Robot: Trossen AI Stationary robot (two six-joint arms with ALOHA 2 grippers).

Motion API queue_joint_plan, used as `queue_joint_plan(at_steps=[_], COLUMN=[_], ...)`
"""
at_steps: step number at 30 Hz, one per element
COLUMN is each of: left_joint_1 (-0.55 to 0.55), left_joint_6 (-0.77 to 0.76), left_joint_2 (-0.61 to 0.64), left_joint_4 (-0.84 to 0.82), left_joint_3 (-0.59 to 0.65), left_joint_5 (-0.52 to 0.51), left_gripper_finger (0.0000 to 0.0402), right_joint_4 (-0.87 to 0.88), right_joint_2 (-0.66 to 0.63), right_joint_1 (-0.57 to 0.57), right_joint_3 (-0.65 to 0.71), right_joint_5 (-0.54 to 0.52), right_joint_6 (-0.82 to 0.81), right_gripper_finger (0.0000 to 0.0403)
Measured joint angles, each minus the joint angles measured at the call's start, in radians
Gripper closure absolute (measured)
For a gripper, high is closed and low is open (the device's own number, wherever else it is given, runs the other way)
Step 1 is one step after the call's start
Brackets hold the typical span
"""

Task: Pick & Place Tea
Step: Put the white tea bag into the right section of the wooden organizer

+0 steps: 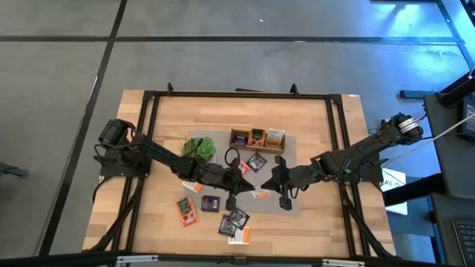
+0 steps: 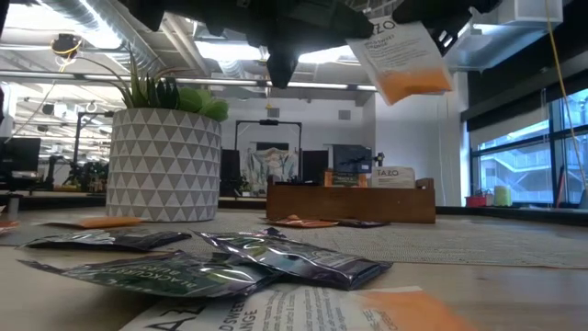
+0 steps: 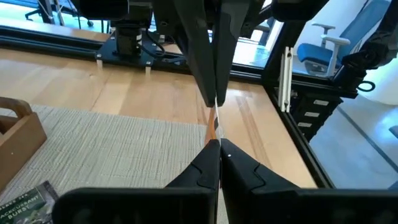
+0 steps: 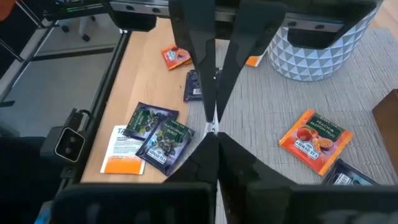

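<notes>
A white tea sachet with an orange band [image 2: 401, 57] hangs in the air over the grey mat [image 1: 291, 159], tilted. Both my grippers meet at it in mid-table. My left gripper [image 1: 245, 178] comes from the table's left and my right gripper [image 1: 273, 178] from the right, and each is shut on the sachet. The wrist views show it edge-on as a thin line between the two pairs of fingertips. Several more tea sachets lie flat on the table: an orange-red one [image 1: 185, 210], dark ones [image 1: 210, 202] [image 1: 236, 220] and a white-orange one [image 1: 239, 236]. My left gripper [image 3: 219, 149] pinches the sachet's thin edge [image 3: 214, 129] between its two fingers, coming nearly level from the table's left. The sachet stands edge-on to the fingers and is lifted clear of the table. My right gripper [image 4: 214, 138] pinches the same sachet's opposite edge [image 4: 214, 124] between its two fingers, slanting down from the table's right. Its fingertips face my left gripper's fingertips, with the sachet spanning the short gap between them.
The brown wooden box [image 1: 256, 139] with sachets in it stands on the mat's far side. The potted plant [image 1: 199, 147] is to its left. A dark sachet [image 1: 256, 161] lies on the mat just beyond the grippers. A black frame [image 1: 338, 148] rims the table.
</notes>
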State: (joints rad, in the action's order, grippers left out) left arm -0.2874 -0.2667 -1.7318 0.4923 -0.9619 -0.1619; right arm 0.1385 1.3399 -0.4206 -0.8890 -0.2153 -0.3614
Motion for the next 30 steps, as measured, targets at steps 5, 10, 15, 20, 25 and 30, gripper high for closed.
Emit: queue_joint_plan(at_steps=[5, 10, 15, 20, 25, 30], left_joint_1=[0.000, 0.001, 0.005, 0.002, -0.002, -0.006], left_joint_6=[0.000, 0.000, -0.011, 0.007, 0.026, 0.036], left_joint_2=[0.000, 0.000, 0.011, 0.063, 0.089, 0.090], left_joint_4=[0.001, -0.005, -0.031, -0.031, -0.034, -0.033], left_joint_3=[0.000, 0.000, 0.000, 0.000, 0.000, 0.000], left_joint_5=[0.000, -0.009, 0.023, 0.047, 0.028, 0.026], left_gripper_finger=[0.0394, 0.0397, 0.0388, 0.0367, 0.0359, 0.0361], right_joint_4=[0.016, 0.028, 0.041, 0.175, 0.150, -0.041], right_joint_2=[0.000, -0.011, -0.059, -0.143, -0.284, -0.434], right_joint_1=[0.000, 0.000, -0.001, -0.001, 0.014, 0.091], right_joint_3=[0.000, 0.000, 0.000, 0.006, 0.129, 0.349], right_joint_5=[-0.001, -0.024, -0.032, -0.192, -0.347, -0.395], right_joint_6=[0.002, 0.035, 0.073, 0.084, 0.117, 0.218], right_gripper_finger=[0.0397, 0.0399, 0.0399, 0.0401, 0.0401, 0.0401])
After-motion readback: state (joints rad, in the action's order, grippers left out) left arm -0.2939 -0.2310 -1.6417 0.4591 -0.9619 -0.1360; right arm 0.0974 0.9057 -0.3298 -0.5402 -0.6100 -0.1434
